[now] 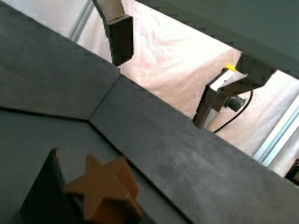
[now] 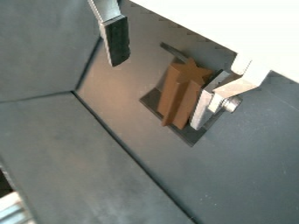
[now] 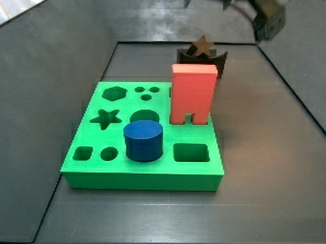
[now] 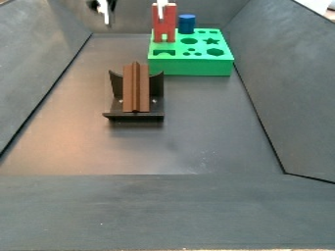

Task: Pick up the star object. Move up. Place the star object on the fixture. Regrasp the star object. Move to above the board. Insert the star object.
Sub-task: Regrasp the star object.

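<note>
Star object (image 4: 135,88) on fixture (image 4: 133,113) | gripper (image 2: 163,74) fingers apart, empty, raised

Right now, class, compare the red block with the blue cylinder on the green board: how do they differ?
The red block is taller and flat-sided, with a notch at its base; the blue cylinder is shorter and round. The block stands nearer the fixture. Both stand upright on the board. The gripper hangs above the floor, jaws apart.
</note>
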You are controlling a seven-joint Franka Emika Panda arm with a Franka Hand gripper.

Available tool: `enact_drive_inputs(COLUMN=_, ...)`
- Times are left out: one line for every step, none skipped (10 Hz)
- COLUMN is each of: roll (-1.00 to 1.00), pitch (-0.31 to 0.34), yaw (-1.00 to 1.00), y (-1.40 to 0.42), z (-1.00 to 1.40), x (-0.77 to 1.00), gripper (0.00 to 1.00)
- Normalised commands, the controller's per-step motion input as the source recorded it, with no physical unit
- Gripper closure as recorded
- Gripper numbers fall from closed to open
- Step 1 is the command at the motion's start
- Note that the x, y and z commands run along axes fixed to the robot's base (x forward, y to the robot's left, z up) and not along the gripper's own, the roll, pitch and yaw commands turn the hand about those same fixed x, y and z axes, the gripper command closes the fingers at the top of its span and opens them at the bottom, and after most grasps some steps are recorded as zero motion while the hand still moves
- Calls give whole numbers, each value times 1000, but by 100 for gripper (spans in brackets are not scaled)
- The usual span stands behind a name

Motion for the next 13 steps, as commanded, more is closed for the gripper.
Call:
enact_drive_inputs(roll=123, pitch=-32, yaw=208, y=55, z=-1000, x=73, gripper=0)
enact_drive_inputs(roll=118, pitch=-58, yaw=189, y=51, z=-1000, x=80, gripper=0)
enact_drive_inputs(roll=104, pitch=-97, yaw=143, y=44, z=-1000, x=92, gripper=0)
enact_drive_inputs(roll=95, pitch=-119, yaw=109, y=41, z=-1000, x=100, gripper=0)
enact_drive_inputs(roll=82, pitch=-135, yaw=64, y=38, z=-1000, x=107, gripper=0)
enact_drive_inputs(roll=75, pitch=-136, yaw=41, y=35, z=-1000, x=111, gripper=0)
enact_drive_inputs(roll=65, pitch=-123, yaw=2, y=25, z=-853, x=99, gripper=0)
enact_drive_inputs(roll=71, pitch=-110, yaw=-23, y=16, z=-696, x=87, gripper=0)
enact_drive_inputs(roll=70, pitch=-88, yaw=-41, y=10, z=-544, x=76, gripper=0)
enact_drive_inputs(roll=68, pitch=-64, yaw=-49, y=8, z=-398, x=75, gripper=0)
enact_drive_inputs(roll=57, pitch=-29, yaw=-49, y=3, z=-222, x=63, gripper=0)
enact_drive_inputs(roll=49, pitch=-15, yaw=-49, y=-12, z=-175, x=14, gripper=0)
enact_drive_inputs(roll=48, pitch=-16, yaw=-42, y=-11, z=-174, x=13, gripper=0)
